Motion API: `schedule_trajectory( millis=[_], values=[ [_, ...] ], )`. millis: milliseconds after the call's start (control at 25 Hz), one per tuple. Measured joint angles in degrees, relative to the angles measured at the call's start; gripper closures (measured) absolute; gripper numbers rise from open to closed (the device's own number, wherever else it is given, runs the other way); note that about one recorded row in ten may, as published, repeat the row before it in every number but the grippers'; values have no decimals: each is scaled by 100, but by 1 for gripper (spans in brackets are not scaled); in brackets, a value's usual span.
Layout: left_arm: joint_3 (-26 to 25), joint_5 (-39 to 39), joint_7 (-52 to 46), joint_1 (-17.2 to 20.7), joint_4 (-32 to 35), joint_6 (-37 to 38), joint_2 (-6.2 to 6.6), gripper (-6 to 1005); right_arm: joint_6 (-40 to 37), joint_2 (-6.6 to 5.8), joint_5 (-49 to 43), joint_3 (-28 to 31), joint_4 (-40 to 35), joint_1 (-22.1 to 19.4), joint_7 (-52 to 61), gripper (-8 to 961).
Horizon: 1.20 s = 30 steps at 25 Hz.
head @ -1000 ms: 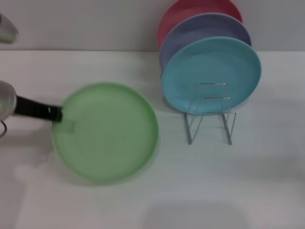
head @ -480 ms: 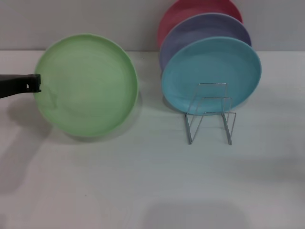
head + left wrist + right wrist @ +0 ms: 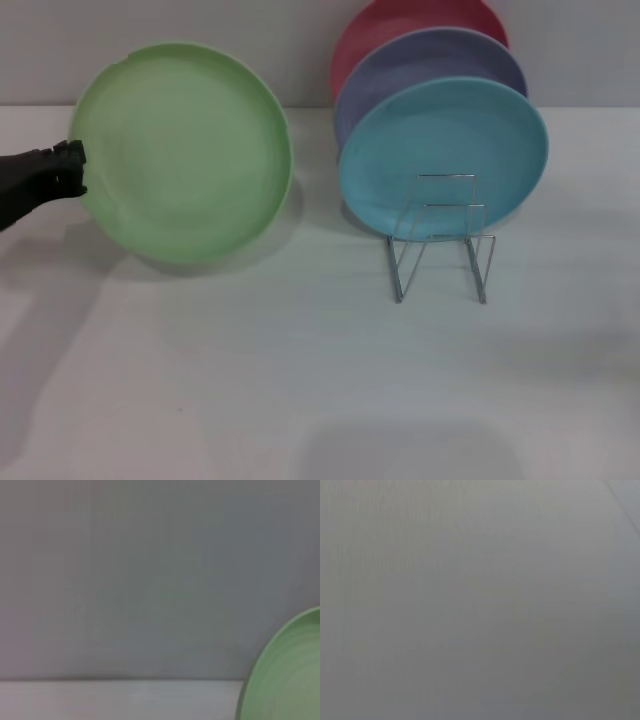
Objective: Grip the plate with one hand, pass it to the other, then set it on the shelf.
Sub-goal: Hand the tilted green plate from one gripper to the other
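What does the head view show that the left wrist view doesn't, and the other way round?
Only the head view: the left gripper clamped on the left edge of the green plate, held off the table; the wire rack to its right, with turquoise, lavender and red plates in it. Only the left wrist view: nothing extra, just a closer look at the plate's rim. Both: green plate, table, grey wall. The right gripper appears in neither.

Three plates stand on edge in a row at the back right of the white counter (image 3: 300, 380): a turquoise plate (image 3: 440, 150) in front, a lavender plate (image 3: 420, 60) overlapping behind it, and a red plate (image 3: 390, 25) rearmost, near the grey wall (image 3: 180, 40).
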Motion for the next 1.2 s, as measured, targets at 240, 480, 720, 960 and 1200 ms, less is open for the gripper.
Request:
schedule_trajectory(
  millis=[240, 480, 720, 960, 1200],
  values=[
    [702, -1375, 1323, 309, 232, 1410, 3, 969, 7, -30, 0, 0, -81, 27, -3, 294],
    [1352, -1371, 1449, 258, 363, 2581, 10, 969, 68, -43, 0, 0, -108, 66, -5, 294],
    [2084, -860, 1346, 219, 469, 4050, 23, 969, 135, -71, 1, 0, -107, 104, -11, 294],
    [2708, 808, -633, 53, 1475, 5853, 30, 969, 151, -78, 1, 0, -129, 143, -12, 296],
    [2703, 2216, -2892, -227, 2838, 6860, 30, 969, 170, -79, 1, 0, -133, 170, -20, 296]
  ],
)
